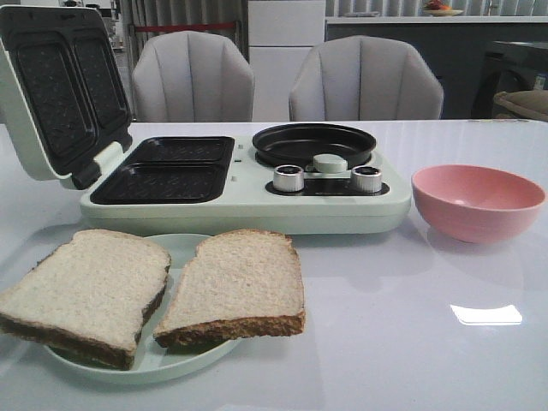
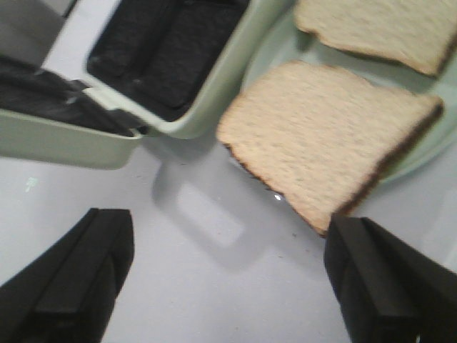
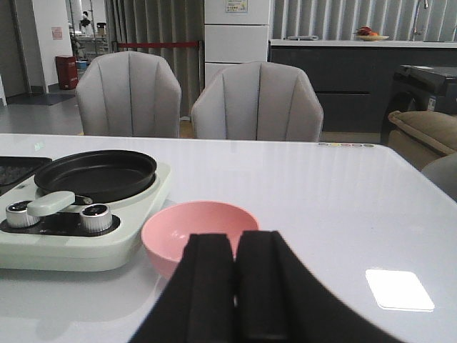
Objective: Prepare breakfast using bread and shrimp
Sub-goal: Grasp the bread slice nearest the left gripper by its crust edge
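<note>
Two bread slices lie side by side on a pale green plate [image 1: 182,248] at the front left of the table: the left slice [image 1: 86,287] and the right slice [image 1: 235,282]. In the left wrist view my left gripper [image 2: 227,236] is open and empty above bare table, and its one finger [image 2: 364,271] is at the corner of a bread slice [image 2: 325,136]; the other slice [image 2: 378,28] lies beyond. My right gripper [image 3: 234,239] is nearly shut, just in front of the pink bowl [image 3: 193,221]. No shrimp shows. Neither gripper shows in the front view.
A pale green breakfast maker [image 1: 248,205] stands behind the plate, its lid [image 1: 60,86] open at the left, with two black sandwich wells [image 1: 167,167], a round black pan [image 1: 312,141] and two knobs. The pink bowl [image 1: 475,201] sits to its right. Two grey chairs stand beyond the table.
</note>
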`<action>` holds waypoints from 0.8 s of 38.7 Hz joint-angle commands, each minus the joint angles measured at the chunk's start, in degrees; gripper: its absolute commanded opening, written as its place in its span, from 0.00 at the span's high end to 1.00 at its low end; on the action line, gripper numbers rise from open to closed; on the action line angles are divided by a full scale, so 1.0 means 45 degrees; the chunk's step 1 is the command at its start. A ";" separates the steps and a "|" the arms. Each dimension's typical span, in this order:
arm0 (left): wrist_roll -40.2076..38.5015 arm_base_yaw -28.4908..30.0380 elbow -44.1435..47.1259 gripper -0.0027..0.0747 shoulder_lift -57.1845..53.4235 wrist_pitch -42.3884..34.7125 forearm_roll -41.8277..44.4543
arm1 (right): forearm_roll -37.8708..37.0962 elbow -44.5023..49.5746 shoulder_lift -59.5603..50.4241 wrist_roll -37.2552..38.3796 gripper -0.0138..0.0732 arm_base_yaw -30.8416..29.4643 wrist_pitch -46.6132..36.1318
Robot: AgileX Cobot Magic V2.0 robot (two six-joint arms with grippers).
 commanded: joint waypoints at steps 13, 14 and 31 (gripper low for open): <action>-0.0080 -0.1298 -0.0472 0.23 0.4596 0.0023 0.3707 | -0.0143 -0.0150 -0.0241 -0.0014 0.68 -0.0070 -0.1013; -0.0080 -0.1298 -0.0496 0.23 0.4844 0.0023 0.3825 | -0.0143 -0.0150 -0.0241 -0.0014 0.68 -0.0070 -0.1013; -0.0388 -0.1298 -0.1348 0.23 0.7378 0.1132 0.6372 | -0.0143 -0.0150 -0.0241 -0.0014 0.68 -0.0070 -0.1013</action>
